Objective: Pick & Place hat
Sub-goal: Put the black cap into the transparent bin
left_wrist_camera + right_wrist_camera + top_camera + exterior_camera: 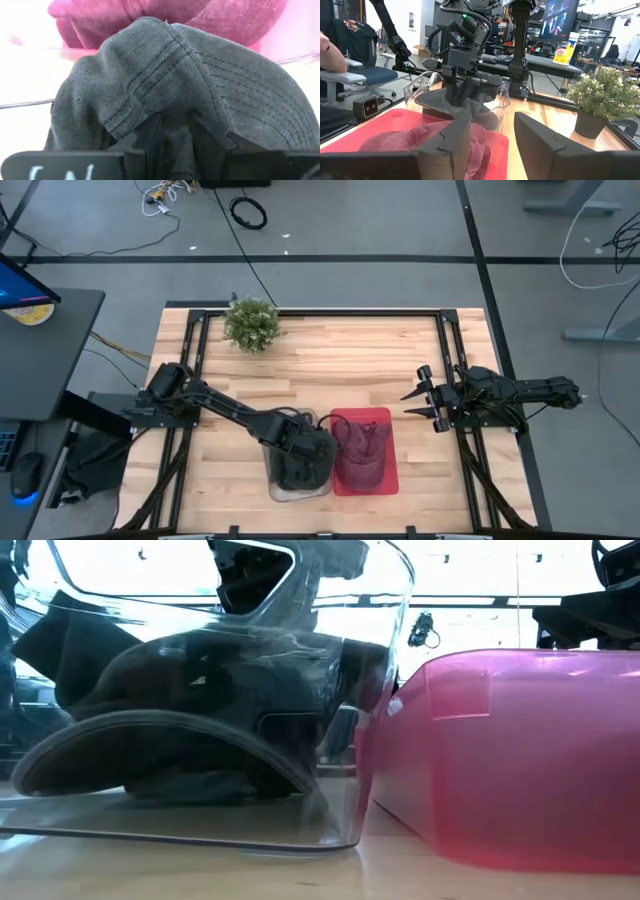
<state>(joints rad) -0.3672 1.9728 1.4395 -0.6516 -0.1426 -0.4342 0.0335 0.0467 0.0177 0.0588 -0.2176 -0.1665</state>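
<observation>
Left fingers (165, 137): mine, clamped on grey hat (200, 85) inside clear bin (300, 480).
Right fingers (418, 402): mine, apart, hovering right of red bin (385, 470).

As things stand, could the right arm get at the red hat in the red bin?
Probably yes. The right gripper waits open to the side of the red bin, whose top is open, and the red hat lies uncovered. The left gripper is busy with the dark hat in the clear bin alongside.
</observation>
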